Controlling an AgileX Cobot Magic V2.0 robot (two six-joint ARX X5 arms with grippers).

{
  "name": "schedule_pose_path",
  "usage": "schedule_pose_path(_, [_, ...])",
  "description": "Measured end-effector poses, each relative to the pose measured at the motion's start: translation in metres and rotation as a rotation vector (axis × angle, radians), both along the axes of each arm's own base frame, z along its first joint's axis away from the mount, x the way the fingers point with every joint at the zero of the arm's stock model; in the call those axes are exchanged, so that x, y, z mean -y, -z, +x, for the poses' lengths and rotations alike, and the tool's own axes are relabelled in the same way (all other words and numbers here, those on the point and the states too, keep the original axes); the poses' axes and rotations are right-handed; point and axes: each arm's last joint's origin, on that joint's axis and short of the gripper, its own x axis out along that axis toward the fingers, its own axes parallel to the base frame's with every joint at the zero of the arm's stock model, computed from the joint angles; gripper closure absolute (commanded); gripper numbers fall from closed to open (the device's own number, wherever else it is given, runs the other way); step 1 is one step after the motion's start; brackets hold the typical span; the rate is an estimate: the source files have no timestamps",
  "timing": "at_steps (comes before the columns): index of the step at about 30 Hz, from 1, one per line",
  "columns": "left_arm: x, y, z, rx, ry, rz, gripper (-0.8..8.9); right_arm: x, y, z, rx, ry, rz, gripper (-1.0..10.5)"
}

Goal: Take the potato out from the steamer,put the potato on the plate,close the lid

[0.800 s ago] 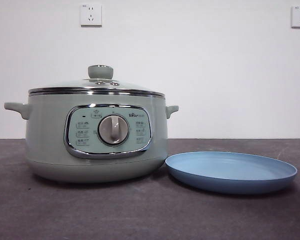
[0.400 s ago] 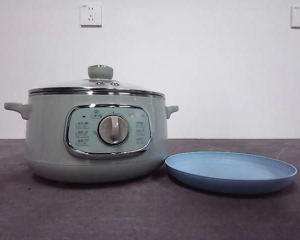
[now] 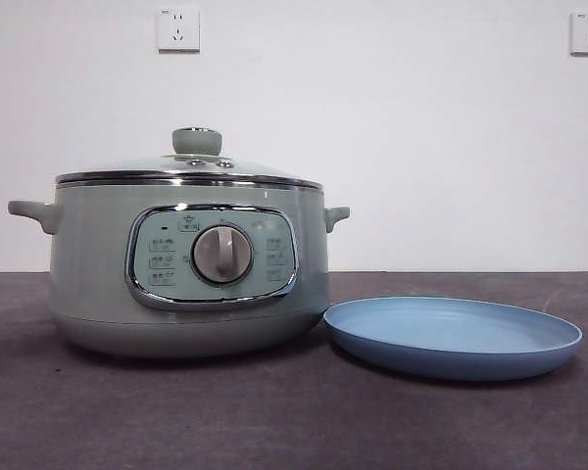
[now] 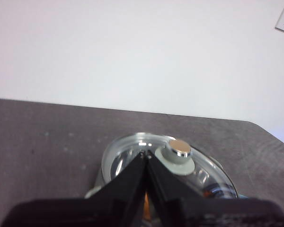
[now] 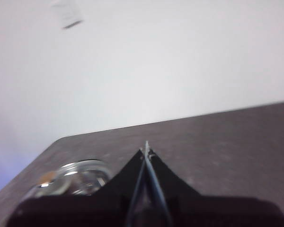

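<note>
Lid (image 3: 189,166): seated on steamer (image 3: 186,269); plate (image 3: 453,336) at 3 o'clock.
Left claw (image 4: 145,158): pinched together, empty, well short of knob (image 4: 178,155).
Right claw (image 5: 146,150): likewise, rising.
Risk: unopened claw glances off knob.

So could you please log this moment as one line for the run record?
lid: on steamer | plate: bare, beside steamer | left pincer: shut, short of lid | right pincer: shut, rising
</note>
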Motion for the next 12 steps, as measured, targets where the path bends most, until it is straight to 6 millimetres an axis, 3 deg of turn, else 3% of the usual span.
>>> schedule_pose_path(6, [0.004, -0.039, 0.012, 0.006, 0.072, 0.042, 8.19, -0.008, -0.034, 0.026, -0.004, -0.178, -0.05, 9.6])
schedule_pose_path(12, [0.01, -0.076, 0.029, -0.067, 0.169, 0.092, 8.19, -0.016, -0.056, 0.051, -0.043, -0.36, -0.096, 9.6])
